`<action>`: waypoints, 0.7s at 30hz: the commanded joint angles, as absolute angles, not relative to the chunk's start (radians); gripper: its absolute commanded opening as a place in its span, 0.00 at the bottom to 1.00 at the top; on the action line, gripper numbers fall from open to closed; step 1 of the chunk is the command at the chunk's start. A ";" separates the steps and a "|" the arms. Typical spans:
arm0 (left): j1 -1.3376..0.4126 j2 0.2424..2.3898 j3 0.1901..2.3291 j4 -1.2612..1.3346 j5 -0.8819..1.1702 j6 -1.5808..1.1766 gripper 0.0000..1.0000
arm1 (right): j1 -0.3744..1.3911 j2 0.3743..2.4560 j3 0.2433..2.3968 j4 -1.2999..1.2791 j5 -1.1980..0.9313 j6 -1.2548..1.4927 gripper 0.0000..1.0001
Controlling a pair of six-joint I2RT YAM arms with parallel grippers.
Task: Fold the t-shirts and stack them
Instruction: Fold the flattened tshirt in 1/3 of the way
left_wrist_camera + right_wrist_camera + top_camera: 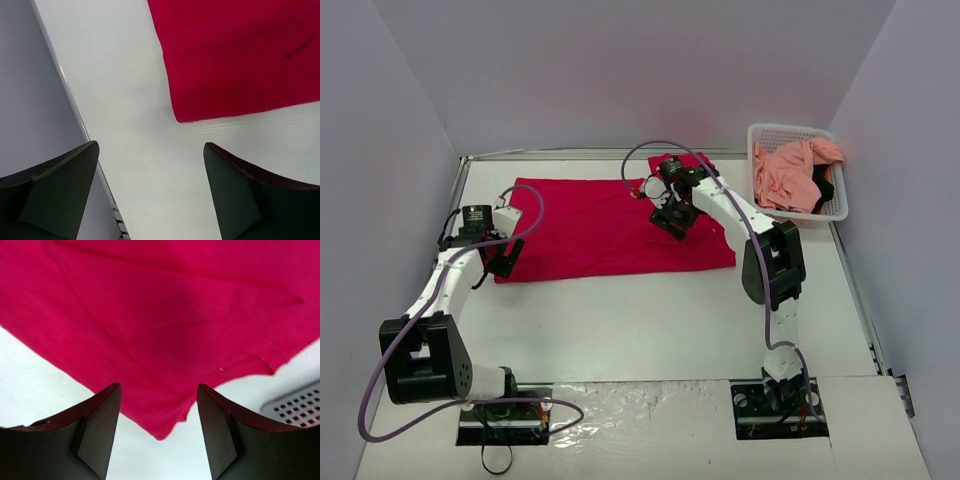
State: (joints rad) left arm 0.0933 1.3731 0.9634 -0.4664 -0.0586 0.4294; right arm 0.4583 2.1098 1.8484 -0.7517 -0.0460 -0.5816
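Observation:
The crimson red t-shirt (pixel 610 225) lies spread flat across the middle of the table. My left gripper (pixel 504 260) is open and empty, low beside the shirt's near left corner; in the left wrist view (pixel 150 167) that corner (pixel 186 116) lies just ahead of the jaws. My right gripper (pixel 672 220) is open and empty above the shirt's far right part; in the right wrist view (pixel 159 402) a pointed cloth corner (pixel 160 432) lies between the fingers. The salmon pink t-shirt (pixel 788 175) is bunched in the basket with a bit of black garment (pixel 823 190).
The white lattice basket (pixel 790 132) stands at the far right by the wall; its rim shows in the right wrist view (pixel 297 407). Grey walls close in the table on the left, back and right. The table's left rail (pixel 75 107) runs close beside my left gripper.

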 commanded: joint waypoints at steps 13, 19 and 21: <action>0.104 1.256 0.893 -0.471 -0.041 0.411 0.86 | 0.532 2.259 1.890 -0.770 -0.069 -0.584 0.52; 0.104 1.287 0.899 -0.456 -0.040 0.403 0.86 | 0.523 2.279 1.907 -0.755 -0.046 -0.574 0.50; 0.104 1.295 0.899 -0.448 -0.038 0.399 0.86 | 0.517 2.283 1.914 -0.755 -0.046 -0.574 0.49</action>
